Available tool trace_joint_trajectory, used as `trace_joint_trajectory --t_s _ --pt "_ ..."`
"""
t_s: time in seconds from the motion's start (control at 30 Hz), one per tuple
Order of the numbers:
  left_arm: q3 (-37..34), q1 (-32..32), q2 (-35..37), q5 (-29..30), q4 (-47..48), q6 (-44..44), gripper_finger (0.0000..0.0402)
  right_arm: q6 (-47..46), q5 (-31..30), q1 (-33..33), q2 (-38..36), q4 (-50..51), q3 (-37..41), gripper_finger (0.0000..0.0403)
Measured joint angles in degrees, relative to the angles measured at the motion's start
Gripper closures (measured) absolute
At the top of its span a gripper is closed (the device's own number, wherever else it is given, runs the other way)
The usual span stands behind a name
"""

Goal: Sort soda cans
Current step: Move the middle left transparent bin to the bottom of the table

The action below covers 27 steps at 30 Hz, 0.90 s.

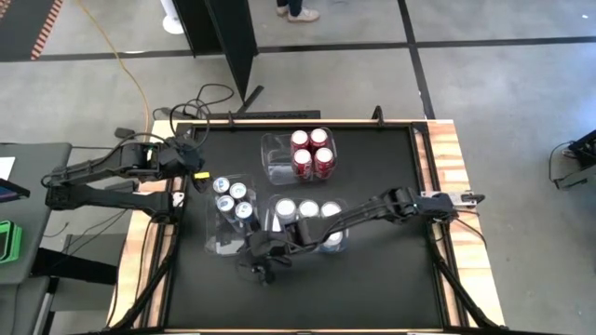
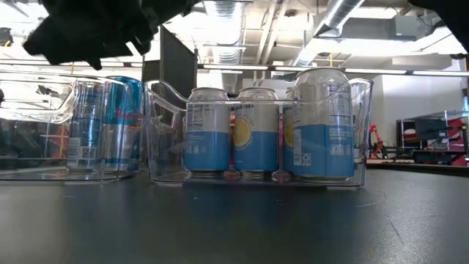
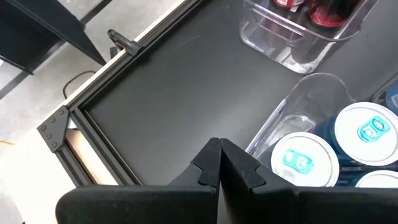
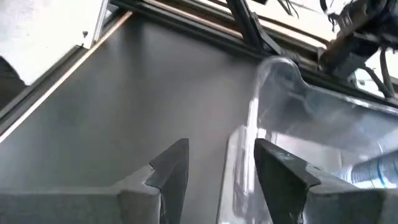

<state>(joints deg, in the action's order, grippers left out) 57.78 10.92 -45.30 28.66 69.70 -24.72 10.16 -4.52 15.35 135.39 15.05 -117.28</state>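
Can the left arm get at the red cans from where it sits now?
Probably yes. The left gripper, shut and empty, waits at the table's left edge; bare mat lies between it and the red cans, whose open-topped bin leaves them reachable from above.

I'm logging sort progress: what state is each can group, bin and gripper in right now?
Red soda cans: four, upright, grouped in the far clear plastic bin.
Dark blue soda cans: four, upright, in the left clear bin.
Light blue and silver soda cans: upright, in the middle clear bin.
Left gripper: shut, empty, beside the dark blue cans.
Right gripper: open, empty, at the left bin's near end.
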Motion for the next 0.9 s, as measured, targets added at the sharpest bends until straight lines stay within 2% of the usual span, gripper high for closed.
trace_joint_trajectory --t_s 0.33,0.67,0.9 --pt "0.00 0.00 0.00 -0.04 -0.18 0.27 0.0401 -4.25 -0.14 -0.35 0.00 4.84 -0.15 0.0209" --pt "0.00 0.00 0.00 -0.03 -0.17 0.35 0.0401 -4.32 0.05 -0.47 0.00 7.73 -0.14 0.0209" --pt "0.00 0.00 0.00 -0.02 -0.18 0.36 0.0401 -4.14 2.74 -0.44 -0.01 8.14 -0.15 0.0209"
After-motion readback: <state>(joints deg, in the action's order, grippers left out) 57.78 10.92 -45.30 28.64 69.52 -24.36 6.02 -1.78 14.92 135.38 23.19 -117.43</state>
